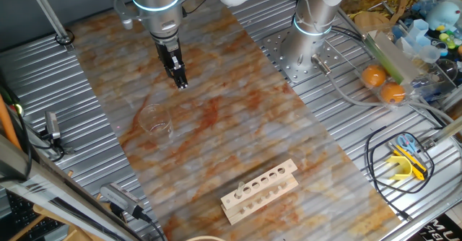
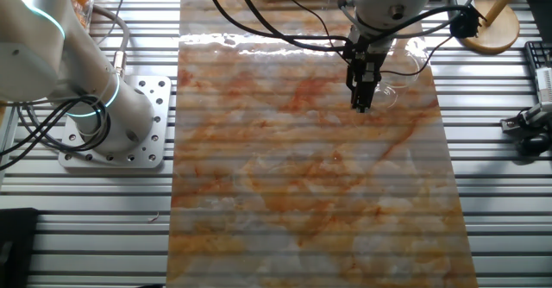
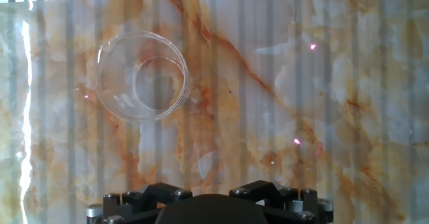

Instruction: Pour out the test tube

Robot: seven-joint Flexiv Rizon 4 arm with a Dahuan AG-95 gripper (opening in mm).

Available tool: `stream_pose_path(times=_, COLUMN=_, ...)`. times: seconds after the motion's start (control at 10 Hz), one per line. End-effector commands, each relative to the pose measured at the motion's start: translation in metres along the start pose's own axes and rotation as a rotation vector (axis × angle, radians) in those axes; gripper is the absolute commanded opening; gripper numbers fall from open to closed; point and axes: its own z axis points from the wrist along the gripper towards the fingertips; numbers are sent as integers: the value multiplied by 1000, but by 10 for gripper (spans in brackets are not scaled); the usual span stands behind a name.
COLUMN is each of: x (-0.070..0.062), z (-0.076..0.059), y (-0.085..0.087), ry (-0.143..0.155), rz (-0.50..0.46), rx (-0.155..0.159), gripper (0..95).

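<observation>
Before pouring anything, first locate the test tube: can make out the slim glass standing in the wooden rack [image 1: 260, 189] near one short edge of the marbled worktop [image 1: 289, 136], in one end hole, not lying on the surface, nor held by the arm. Note the gripper [image 1: 180, 82] hanging point-down above the worktop, away from the rack and nearer to one long edge, with fingers seeming pressed together and nothing visible between them; cannot confirm this from the hand view, showing only the gripper's base. Note also the beaker [image 1: 155, 118] standing upright and apparently empty near the same long edge, just beside the spot under the gripper and not touched. Judging from this, cannot say whether at the very start of the task or past the pouring. If still to do, open the fingers well before descending, take the tube around its upper part, squeeze gently because of thin and slippery glass, and lift straight up to avoid levering against the rack. Then carry above the beaker's mouth, bring the lip just inside the rim, and tilt slowly. Beware of clear glass against the pale pattern: check in the hand view before closing.
</observation>
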Motion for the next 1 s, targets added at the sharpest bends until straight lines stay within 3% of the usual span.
stream_pose_path(times=0.1, x=0, z=0, y=0, ry=3, rz=-107, rx=18, gripper=0)
stream_pose_path(times=0.8, x=1, z=-1, y=4, ry=-1, rz=-124, rx=12, gripper=0)
stream_pose_path(times=0.9, x=4, z=-3, y=7, ry=-1, rz=-151, rx=1, gripper=0)
stream_pose_path(times=1.0, x=5, z=-4, y=9, ry=-5, rz=-212, rx=-30, gripper=0)
